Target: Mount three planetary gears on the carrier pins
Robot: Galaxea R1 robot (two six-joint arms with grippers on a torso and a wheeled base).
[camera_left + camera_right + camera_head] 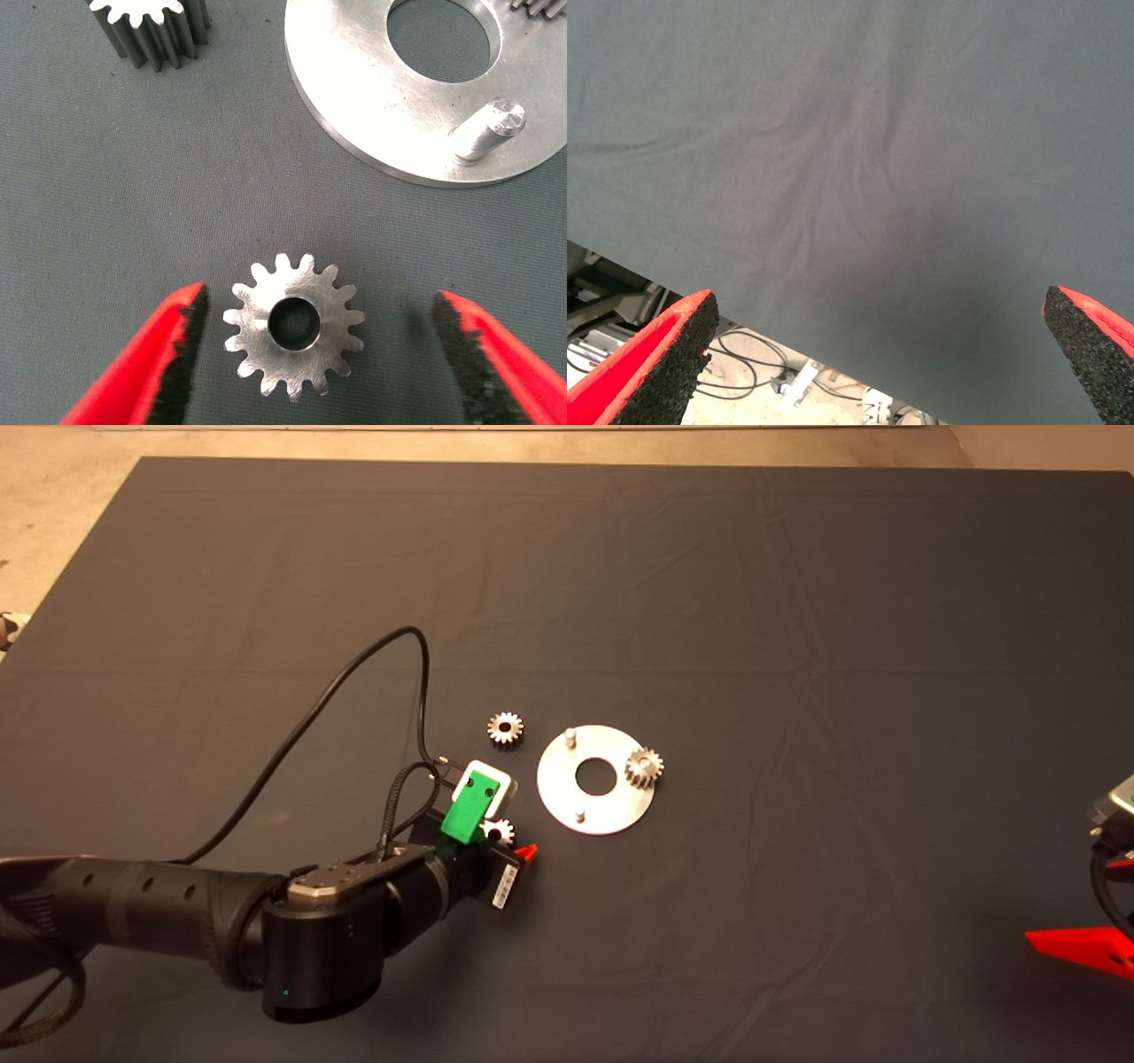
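Note:
A shiny round disc (595, 779) with a large centre hole lies mid-mat. One planetary gear (644, 767) sits on its right pin. Two carrier pins stand bare: one at the upper left (570, 736), one at the lower edge (579, 815), the latter also in the left wrist view (485, 135). A second gear (505, 729) lies on the mat left of the disc, also in the left wrist view (151, 28). A third gear (499, 832) (293, 324) lies flat between the open fingers of my left gripper (507, 841) (314, 345), untouched. My right gripper (877, 354) is open and empty at the mat's right edge.
The left arm's black cable (354, 682) loops over the mat left of the disc. The mat's edge and floor cables (744, 376) show in the right wrist view.

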